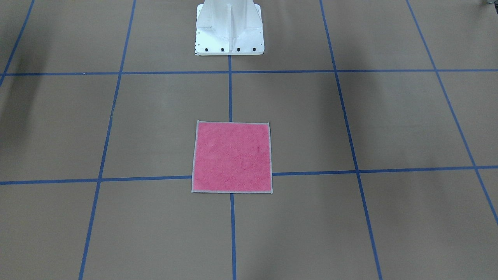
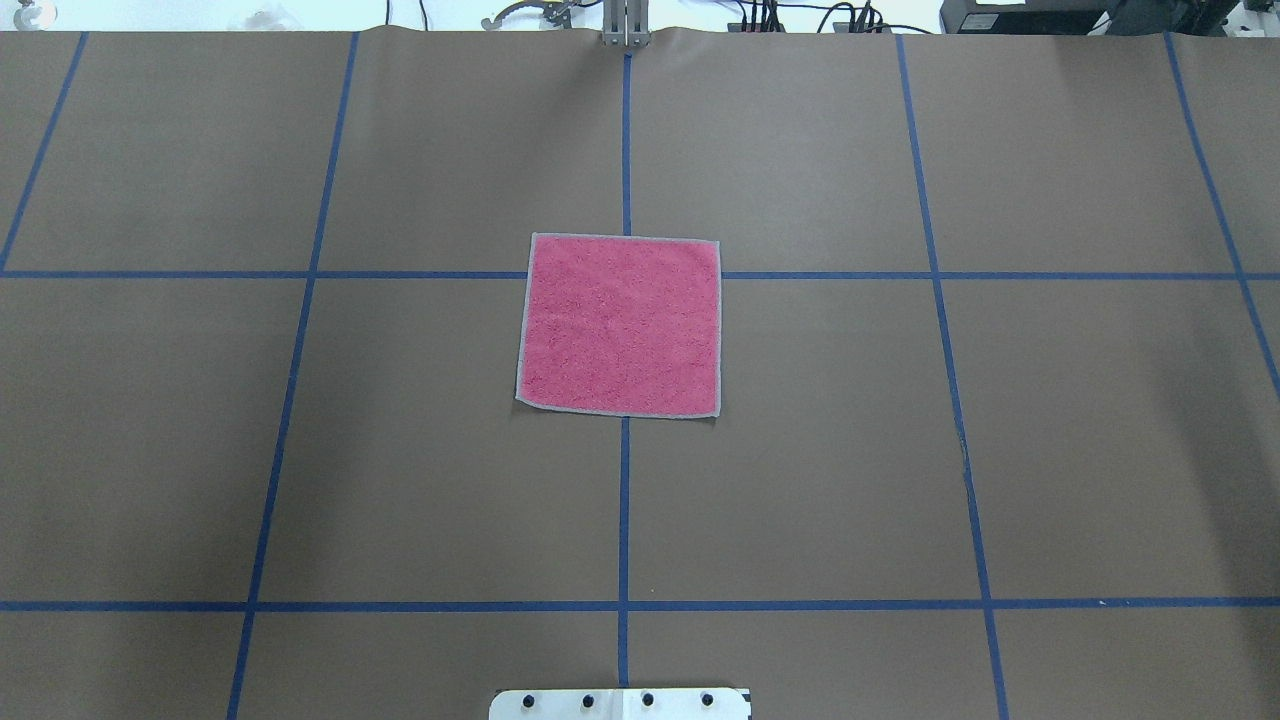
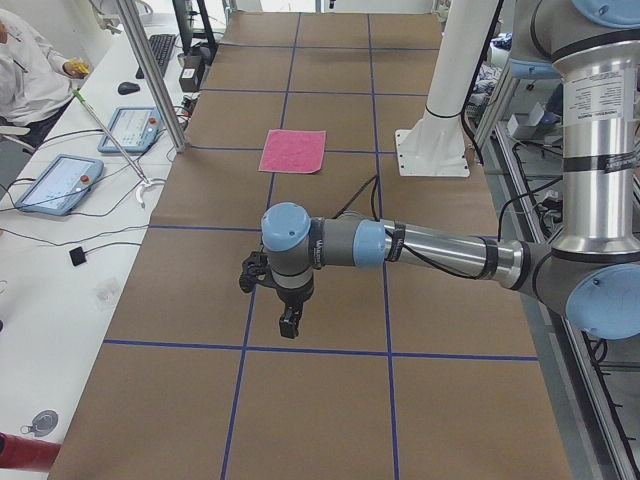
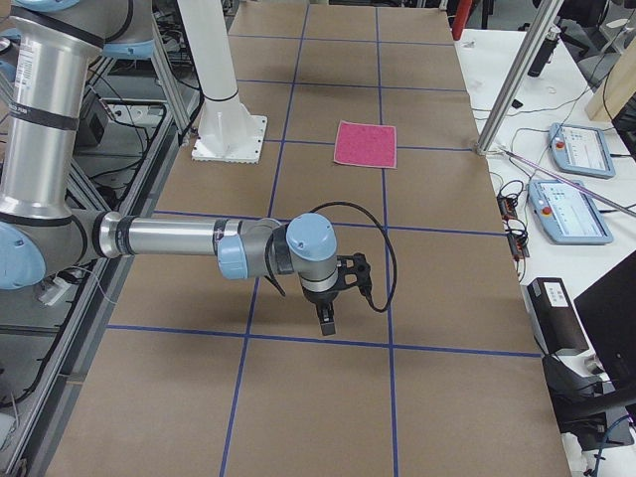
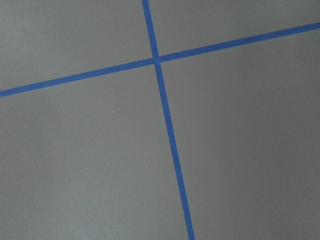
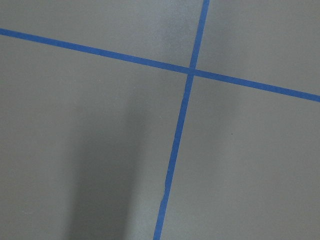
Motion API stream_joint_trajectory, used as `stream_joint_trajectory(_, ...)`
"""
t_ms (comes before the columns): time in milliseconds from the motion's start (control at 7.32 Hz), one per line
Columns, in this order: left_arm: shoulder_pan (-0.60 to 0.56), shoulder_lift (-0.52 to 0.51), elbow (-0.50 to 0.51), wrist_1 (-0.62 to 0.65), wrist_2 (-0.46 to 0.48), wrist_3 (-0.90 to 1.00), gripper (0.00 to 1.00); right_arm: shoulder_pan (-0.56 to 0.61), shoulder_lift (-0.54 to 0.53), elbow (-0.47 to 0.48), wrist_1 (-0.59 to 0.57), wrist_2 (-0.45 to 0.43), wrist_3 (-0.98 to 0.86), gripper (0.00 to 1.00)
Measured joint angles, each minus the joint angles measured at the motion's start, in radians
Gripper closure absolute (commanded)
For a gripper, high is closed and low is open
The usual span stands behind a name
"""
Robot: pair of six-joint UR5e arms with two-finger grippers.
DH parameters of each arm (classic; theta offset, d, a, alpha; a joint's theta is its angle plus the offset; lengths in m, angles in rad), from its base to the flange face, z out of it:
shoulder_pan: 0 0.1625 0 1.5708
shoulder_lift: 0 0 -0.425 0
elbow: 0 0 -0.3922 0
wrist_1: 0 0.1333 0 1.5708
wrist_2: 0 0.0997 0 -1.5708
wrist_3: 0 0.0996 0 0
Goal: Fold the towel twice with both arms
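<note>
Closest to the robot, the white bolted pedestal (image 2: 620,705) stands at the table's near edge. Beyond it, in the middle of the brown paper-covered table (image 2: 400,480), lies the small square terry towel (image 2: 620,325). It is spread flat in a single layer, pink face up, with a light grey stitched edging round all four sides. It covers a crossing of the blue tape lines (image 2: 623,520): the centre line runs under it and the cross line passes under its far part. Its edges lie nearly square to the grid, the left side slanting slightly.

Seen from the table's ends, the silver-grey left arm (image 3: 440,250) with light blue joint caps reaches out low. Its black left gripper (image 3: 288,328) points down above the paper, well apart from the towel. I cannot tell whether its fingers are apart or together. The right arm (image 4: 169,237) is posed alike, and the right gripper (image 4: 328,323) is just as unclear. Print on the left arm's upright tube is too small to read. Each wrist camera looks down on a tape crossing.
</note>
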Motion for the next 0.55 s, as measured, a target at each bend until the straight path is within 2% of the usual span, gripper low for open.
stream_joint_trajectory(547,0.006,-0.06,0.0,-0.051,-0.019,-0.009,0.0,-0.003,0.004,0.002,0.041,0.05,0.067,0.0)
